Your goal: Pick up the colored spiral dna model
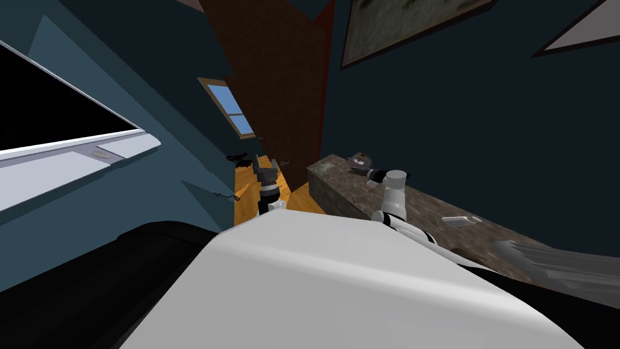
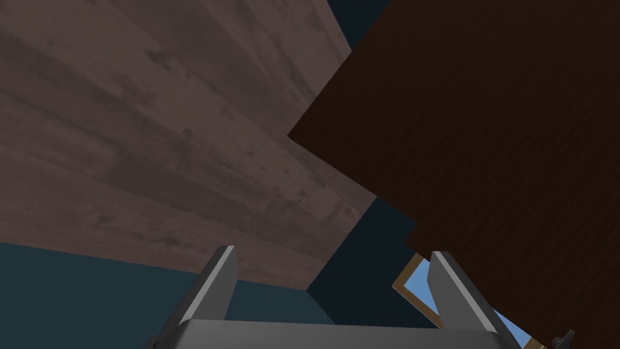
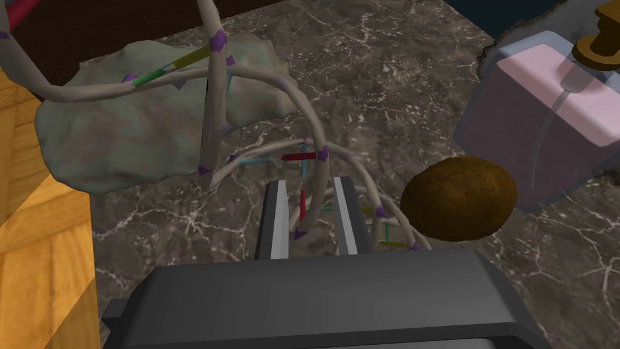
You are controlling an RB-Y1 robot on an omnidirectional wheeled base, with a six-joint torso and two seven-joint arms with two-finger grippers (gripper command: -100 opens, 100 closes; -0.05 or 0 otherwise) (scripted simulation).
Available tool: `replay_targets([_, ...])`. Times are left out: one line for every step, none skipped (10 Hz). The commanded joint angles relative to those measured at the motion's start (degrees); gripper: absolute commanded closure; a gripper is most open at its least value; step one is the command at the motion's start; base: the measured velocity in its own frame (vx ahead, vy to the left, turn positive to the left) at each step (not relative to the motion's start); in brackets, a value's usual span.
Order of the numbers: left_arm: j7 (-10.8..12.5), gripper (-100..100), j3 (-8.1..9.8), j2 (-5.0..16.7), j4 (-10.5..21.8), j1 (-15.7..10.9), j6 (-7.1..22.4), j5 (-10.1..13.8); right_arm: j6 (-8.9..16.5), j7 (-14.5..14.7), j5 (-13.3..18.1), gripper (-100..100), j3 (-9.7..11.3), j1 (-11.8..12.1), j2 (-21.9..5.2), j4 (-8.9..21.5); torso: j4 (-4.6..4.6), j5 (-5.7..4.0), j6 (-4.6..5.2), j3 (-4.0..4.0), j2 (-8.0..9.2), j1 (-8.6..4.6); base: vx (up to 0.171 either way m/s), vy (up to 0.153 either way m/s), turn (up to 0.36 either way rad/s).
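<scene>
The DNA model (image 3: 210,109) is a spiral of pale grey strands joined by red, green, teal and yellow rungs with purple knots. It lies on the dark marbled counter (image 3: 393,79), arching over a grey-green lump (image 3: 121,133). My right gripper (image 3: 310,188) is narrowed over one of the strands near a red rung, its fingers still apart and not closed on the strand. In the head view the right gripper (image 1: 363,171) reaches over the counter's far end to the model (image 1: 358,160). My left gripper (image 1: 265,163) is held out over the wooden floor, and its fingers (image 2: 219,279) stand open with nothing between them.
A brown rounded object (image 3: 459,197) lies just beside the right gripper, with a pink translucent pump bottle (image 3: 545,115) behind it. The counter's edge drops to an orange wooden floor (image 3: 42,242). A small white flat object (image 1: 458,220) lies nearer on the counter (image 1: 339,182).
</scene>
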Motion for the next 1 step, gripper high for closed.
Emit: replay_targets([0.00,0,0.00,0.00,0.00,0.00,0.00,0.00,0.00,0.00,0.00,0,0.00,0.00,0.00,0.00,0.00,0.00,0.00,0.00,0.00,0.00,-0.007,-0.010,-0.007])
